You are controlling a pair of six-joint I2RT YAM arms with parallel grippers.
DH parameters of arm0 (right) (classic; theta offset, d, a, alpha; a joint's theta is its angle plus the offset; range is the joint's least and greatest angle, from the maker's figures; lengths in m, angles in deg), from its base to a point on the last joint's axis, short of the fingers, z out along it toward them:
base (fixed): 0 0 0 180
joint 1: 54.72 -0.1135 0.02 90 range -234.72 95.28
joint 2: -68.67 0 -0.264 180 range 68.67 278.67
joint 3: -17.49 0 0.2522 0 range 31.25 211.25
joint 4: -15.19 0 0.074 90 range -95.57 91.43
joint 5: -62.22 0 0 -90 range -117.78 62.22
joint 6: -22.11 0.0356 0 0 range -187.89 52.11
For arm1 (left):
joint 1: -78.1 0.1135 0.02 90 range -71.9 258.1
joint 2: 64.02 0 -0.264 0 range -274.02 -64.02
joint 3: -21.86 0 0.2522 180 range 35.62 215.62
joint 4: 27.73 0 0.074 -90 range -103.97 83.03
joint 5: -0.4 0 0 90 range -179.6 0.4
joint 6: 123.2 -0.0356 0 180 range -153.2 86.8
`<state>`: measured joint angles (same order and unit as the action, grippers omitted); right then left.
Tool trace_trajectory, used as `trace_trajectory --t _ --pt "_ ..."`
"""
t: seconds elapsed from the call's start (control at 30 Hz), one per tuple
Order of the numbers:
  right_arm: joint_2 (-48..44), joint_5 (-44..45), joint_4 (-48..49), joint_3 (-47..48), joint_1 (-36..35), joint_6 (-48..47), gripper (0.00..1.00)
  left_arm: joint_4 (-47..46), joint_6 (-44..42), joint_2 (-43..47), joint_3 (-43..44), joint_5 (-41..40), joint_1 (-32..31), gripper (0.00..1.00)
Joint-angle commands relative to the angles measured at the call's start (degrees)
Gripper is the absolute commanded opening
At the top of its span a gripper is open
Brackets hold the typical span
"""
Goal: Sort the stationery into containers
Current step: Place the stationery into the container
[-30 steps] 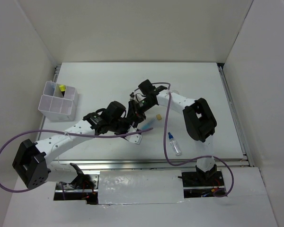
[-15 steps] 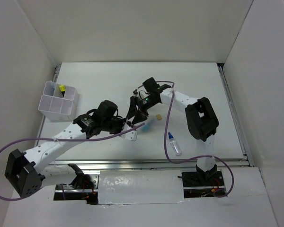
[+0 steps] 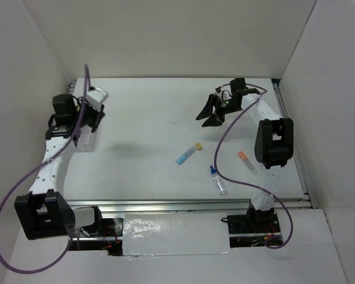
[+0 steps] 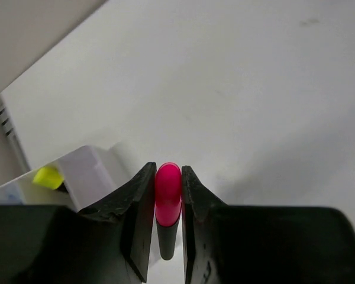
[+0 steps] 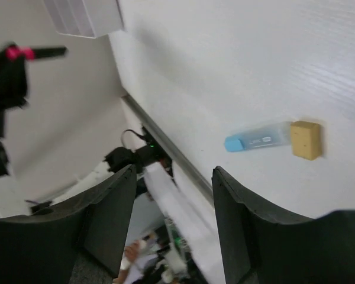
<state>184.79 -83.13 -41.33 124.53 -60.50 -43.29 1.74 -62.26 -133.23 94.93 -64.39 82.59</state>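
Both arms have swung apart since a second ago: left to the far-left organizer, right to the far right. Nearest on the counter (image 3: 148,118): blue-capped bottle (image 3: 218,179), orange-capped tube (image 3: 246,161), then light-blue marker (image 3: 186,155) beside a small yellow block (image 3: 198,145). Further back, right tool (image 3: 208,115) gapes wide, empty. Left tool (image 4: 167,177) pinches pink-capped highlighter (image 4: 168,192) just beside organizer box (image 4: 89,177), which has a yellow cap (image 4: 47,176) in one compartment. Highlighter is probably light, stiff and slick, best gripped mid-barrel. Left wrist view shows the pinch; in the top view the arm hides it.
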Motion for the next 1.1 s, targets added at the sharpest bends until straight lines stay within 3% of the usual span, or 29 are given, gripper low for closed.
trace_trajectory --t 0.0,0.13,0.27,0.4,1.07 --pt "-2.91 3.22 -7.85 5.5 -0.99 -10.24 0.6 -12.61 12.43 -4.61 5.28 5.1 9.46 0.0" --pt "-5.89 7.62 -8.31 2.62 -0.81 -13.44 0.59 -20.0 19.02 -10.76 9.85 7.22 17.11 0.0" --pt "-7.83 8.33 -7.07 -0.98 -0.55 -14.4 0.59 -27.81 22.02 -16.39 12.14 7.92 20.64 0.0" --pt "-8.19 8.24 -7.16 -1.69 -0.11 -15.11 0.58 -29.41 24.48 -21.13 15.57 10.29 23.36 0.0" --pt "-11.0 17.03 -7.16 -5.03 0.16 -19.85 0.55 -33.37 23.53 -31.25 16.63 9.33 23.28 0.07"
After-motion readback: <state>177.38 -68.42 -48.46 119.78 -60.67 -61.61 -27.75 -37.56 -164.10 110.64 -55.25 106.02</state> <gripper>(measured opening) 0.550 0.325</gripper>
